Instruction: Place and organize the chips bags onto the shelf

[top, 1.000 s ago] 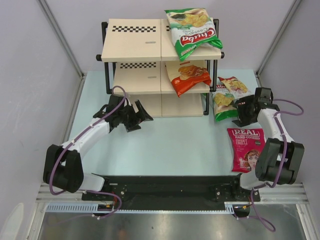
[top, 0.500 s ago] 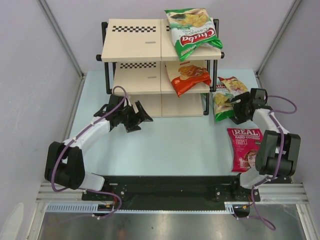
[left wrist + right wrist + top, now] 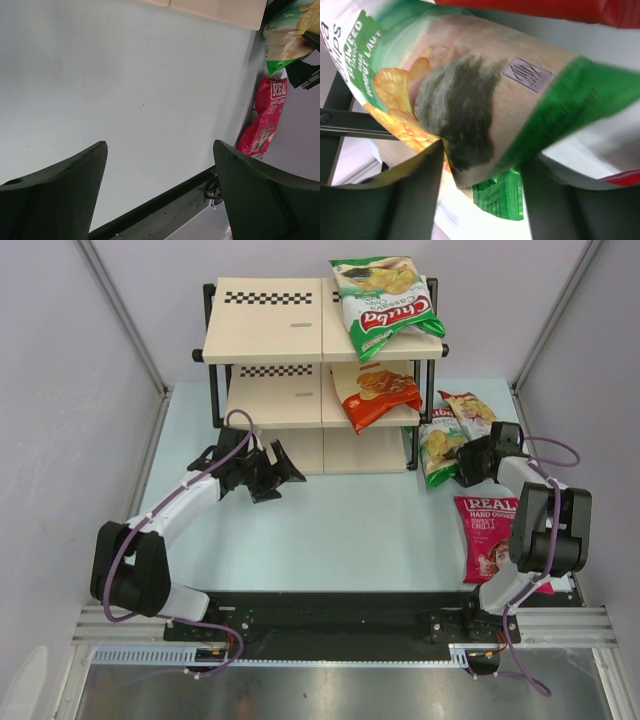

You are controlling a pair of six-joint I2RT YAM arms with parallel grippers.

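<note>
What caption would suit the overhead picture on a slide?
Right gripper straddles a green bag beside the shelf holding a Chuba bag and an orange bag.

Robot lab test cell. Pale blue worktop (image 3: 330, 530) boxed in by plain grey panels (image 3: 60, 390) on metal posts (image 3: 120, 315). Left arm (image 3: 175, 508) and right arm (image 3: 550, 530) bolted to a black base rail (image 3: 330, 608), aluminium extrusion (image 3: 330, 655) and cabling (image 3: 115, 570) along the near edge.

Left arm (image 3: 170, 515) and right arm (image 3: 548, 530) had white link shells with bulky black joint housings. A thin purple cable (image 3: 236, 416) looped loosely along each arm. Fingers (image 3: 55, 195) were matte black, broad and wedge-shaped; both arms were bolted to a long black base plate (image 3: 330, 612) dotted with small screws.
</note>
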